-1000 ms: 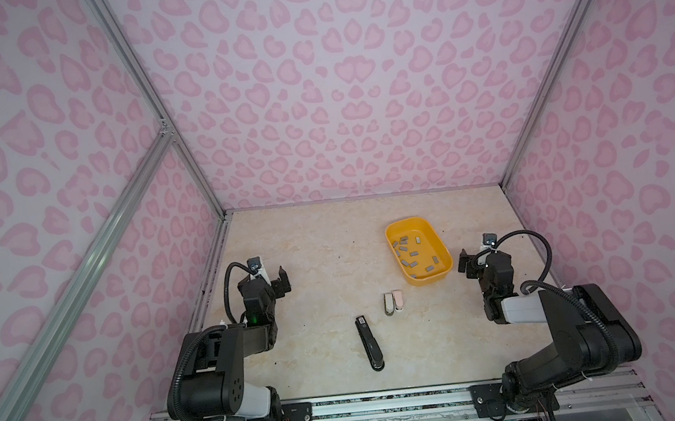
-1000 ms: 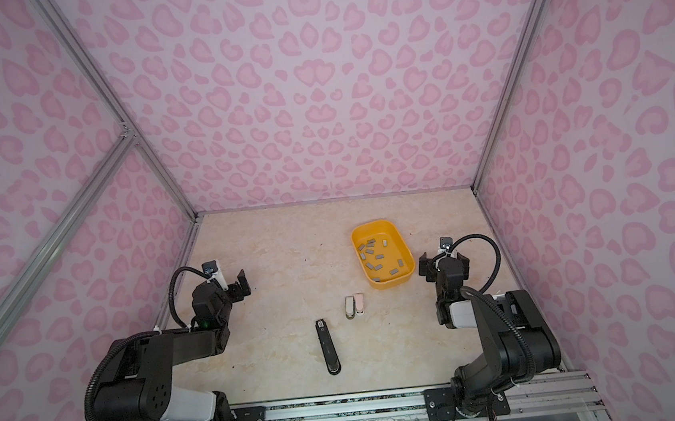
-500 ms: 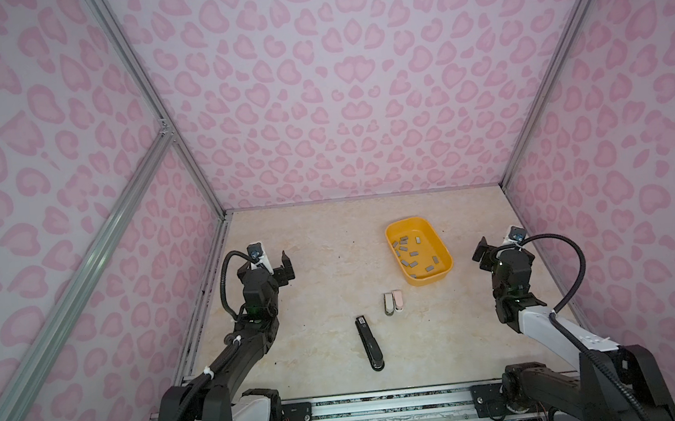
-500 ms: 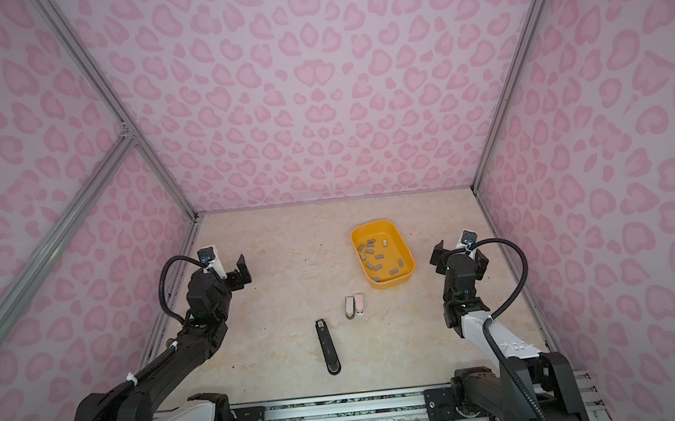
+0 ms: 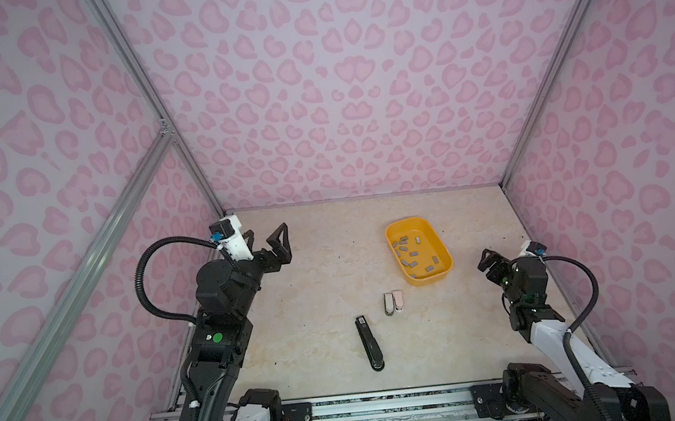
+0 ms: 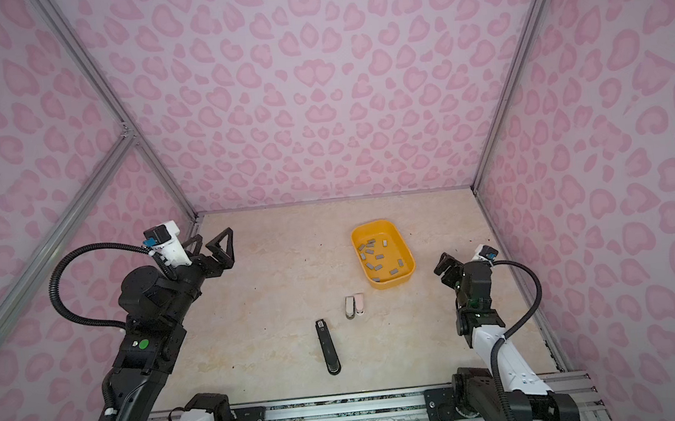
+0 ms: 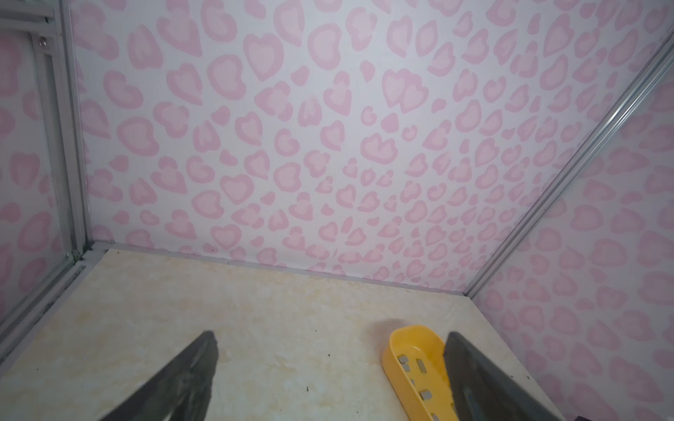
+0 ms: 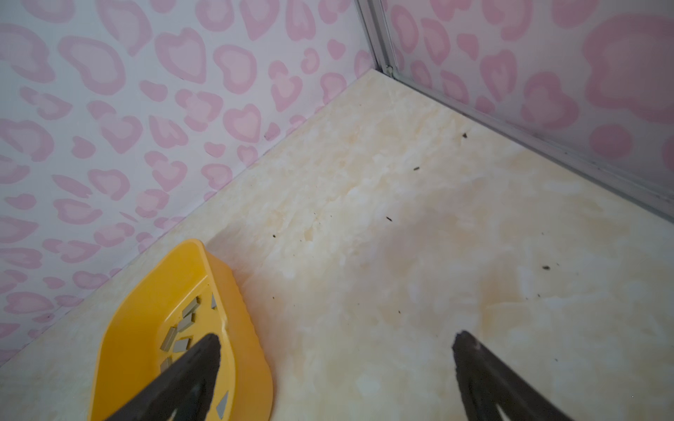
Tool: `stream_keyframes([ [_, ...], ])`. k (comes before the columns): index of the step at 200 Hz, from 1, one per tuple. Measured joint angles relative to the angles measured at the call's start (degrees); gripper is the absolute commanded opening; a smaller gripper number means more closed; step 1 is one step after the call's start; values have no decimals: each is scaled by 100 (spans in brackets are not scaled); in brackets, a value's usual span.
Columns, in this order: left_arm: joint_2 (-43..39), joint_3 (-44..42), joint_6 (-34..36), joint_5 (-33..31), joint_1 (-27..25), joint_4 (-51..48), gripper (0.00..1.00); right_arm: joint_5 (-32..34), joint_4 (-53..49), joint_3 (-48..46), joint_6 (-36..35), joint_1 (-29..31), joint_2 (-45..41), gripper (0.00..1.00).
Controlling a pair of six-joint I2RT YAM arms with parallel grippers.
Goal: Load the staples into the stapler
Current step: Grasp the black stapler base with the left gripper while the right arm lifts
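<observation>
Pink heart-print walls (image 5: 338,95) close three sides. Beige marbled worktop (image 5: 312,272), flecked with small dark specks.

Staples (image 5: 413,253): a dozen or so small grey strips, lying loose at mixed angles inside the yellow tray (image 5: 431,280). In both top views the tray sits right of centre, well back from the near edge. No strip is seen outside it.

Black stapler (image 5: 369,344): flat on the worktop, lower centre of frame, long axis running roughly top to bottom. Nothing touches it.

Two small staplers, one grey-white (image 5: 389,303) and one pale pink (image 5: 398,300), lie side by side between the black stapler and the tray. Cannot tell whether they touch each other.

Left fingers (image 5: 280,243): left side of frame, spread wide, nothing between them, well apart from every item. The left wrist view shows both fingers (image 7: 189,375) with bare worktop in the gap; one of them partly covers the tray (image 7: 412,342).

Right fingers (image 5: 486,257): right side of frame, lower right of the tray, near it but apart. Released, wide, empty. In the right wrist view one finger (image 8: 189,379) overlaps the tray (image 8: 146,328), staples (image 8: 186,322) visible inside.
</observation>
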Motion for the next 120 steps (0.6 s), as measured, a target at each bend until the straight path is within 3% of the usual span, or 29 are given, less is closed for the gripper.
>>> stream_keyframes([
  [31, 105, 1038, -24, 142, 22, -894, 98, -605, 188, 234, -2, -33, 501, 99],
  [67, 527, 2118, 358, 240, 24, -933, 98, -990, 186, 330, -2, -46, 831, 99],
  [96, 1034, 2688, 1462, 402, 24, -966, 96, -1032, 387, -46, 4, -46, 378, 99],
  [103, 1069, 2704, 1902, 516, 24, -984, 100, -1029, 420, -160, 17, -46, 234, 99],
  [120, 1058, 2540, 3016, 859, -22, -1005, 95, -957, 525, -372, 87, -44, -70, 99],
])
